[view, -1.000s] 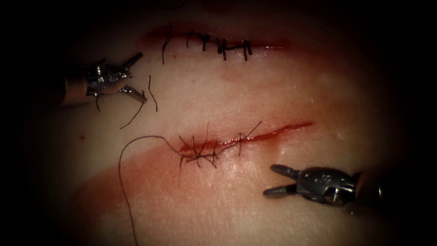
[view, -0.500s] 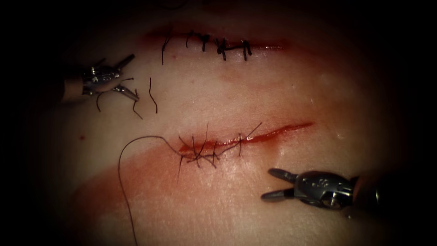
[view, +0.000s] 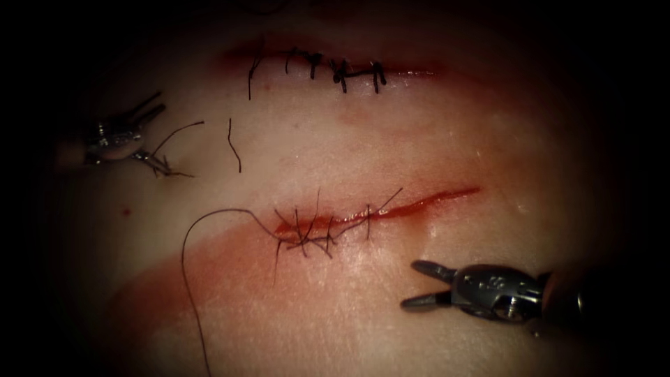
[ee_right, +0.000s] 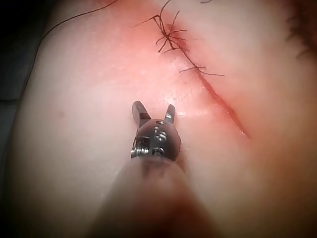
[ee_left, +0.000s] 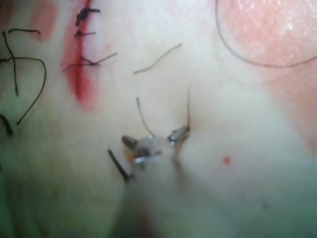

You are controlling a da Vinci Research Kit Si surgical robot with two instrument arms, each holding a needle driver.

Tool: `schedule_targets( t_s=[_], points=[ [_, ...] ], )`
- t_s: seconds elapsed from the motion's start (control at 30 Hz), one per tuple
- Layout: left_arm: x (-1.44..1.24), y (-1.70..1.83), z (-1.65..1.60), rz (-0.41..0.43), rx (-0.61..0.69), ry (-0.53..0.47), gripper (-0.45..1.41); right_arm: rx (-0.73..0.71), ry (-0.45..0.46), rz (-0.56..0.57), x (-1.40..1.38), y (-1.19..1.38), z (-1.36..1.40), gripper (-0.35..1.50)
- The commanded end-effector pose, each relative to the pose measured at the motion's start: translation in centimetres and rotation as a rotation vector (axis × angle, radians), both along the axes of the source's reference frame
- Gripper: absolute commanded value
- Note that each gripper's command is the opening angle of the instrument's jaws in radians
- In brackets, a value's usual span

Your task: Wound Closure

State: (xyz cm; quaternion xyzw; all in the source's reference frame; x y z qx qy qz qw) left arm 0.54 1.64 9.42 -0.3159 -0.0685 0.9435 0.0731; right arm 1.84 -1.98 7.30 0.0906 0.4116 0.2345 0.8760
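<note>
Left tool: the left arm's tool (view: 143, 132) sits at the far left of the tissue (view: 419, 139), well apart from the cut; its jaws stand spread, with short cut ends of thread (view: 178, 132) lying against them. Whether it grips one of them I cannot tell.
Right tool: the right arm's tool (view: 426, 284) hovers on the near side of the cut, towards its right; jaws spread wide, holding nothing.
Needle: I cannot make it out in these views, so I cannot say where it is or whether it is in the tissue.
Done: the left part of the near cut (view: 363, 215) carries several stitches (view: 307, 234), with a knotted cluster at its left end; the far cut (view: 335, 66) is stitched along its middle.
Left: the right stretch of the near cut lies unstitched, red fluid (view: 447, 195) along it.
Around: a long thread (view: 187, 279) runs from the stitches leftwards and then towards the near edge; a loose cut end (view: 234, 146) lies between the two cuts.
In the way: loose thread scraps near the left tool could snag on it.
</note>
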Motion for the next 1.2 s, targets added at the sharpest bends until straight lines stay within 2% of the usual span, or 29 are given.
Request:
schedule_targets(
  t_s=[0.03,0.3,0.43,0.53,0.63,0.67,0.73,0.87,0.97,1.0,1.07,1.2],
  points=[
    [-0.05,-0.08,0.05,-0.002,-0.001,0.001,1.18,0.005,0.002,-0.001,0.05,-0.08,0.05,1.48],
    [-0.12,-0.47,-0.30,-0.058,-0.017,-0.020,1.16,0.006,0.001,-0.003,0.05,-0.08,0.05,1.48],
    [-0.05,-0.64,-0.64,-0.069,-0.024,-0.047,1.16,0.007,-0.001,-0.007,0.03,-0.09,0.05,1.48],
    [-0.01,-0.64,-0.78,-0.085,-0.024,-0.066,1.16,0.007,-0.001,-0.006,0.04,-0.08,0.06,1.48],
    [0.04,-0.51,-1.00,-0.113,-0.030,-0.113,1.18,0.007,-0.003,-0.003,0.07,-0.06,0.07,1.48],
    [0.04,-0.30,-1.15,-0.159,-0.053,-0.140,1.18,0.012,-0.005,0.001,0.09,-0.01,0.05,1.48],
    [0.04,-0.20,-1.21,-0.182,-0.065,-0.149,1.18,0.016,-0.005,0.002,0.10,0.03,0.02,1.46],
    [-0.07,0.28,-1.47,-0.299,-0.097,-0.229,1.16,0.016,0.016,0.028,0.10,0.16,-0.09,1.46],
    [-0.25,0.59,-1.61,-0.399,-0.136,-0.292,1.16,0.025,0.014,0.031,0.12,0.24,-0.17,1.46],
    [-0.45,0.75,-1.63,-0.440,-0.174,-0.311,1.16,0.030,0.015,0.036,0.14,0.28,-0.22,1.46],
    [-0.54,0.80,-1.62,-0.455,-0.193,-0.314,1.16,0.029,0.018,0.040,0.16,0.30,-0.23,1.46],
    [-1.05,0.86,-1.45,-0.561,-0.276,-0.346,1.19,0.023,0.018,0.043,0.25,0.29,-0.25,1.46]
  ],
)
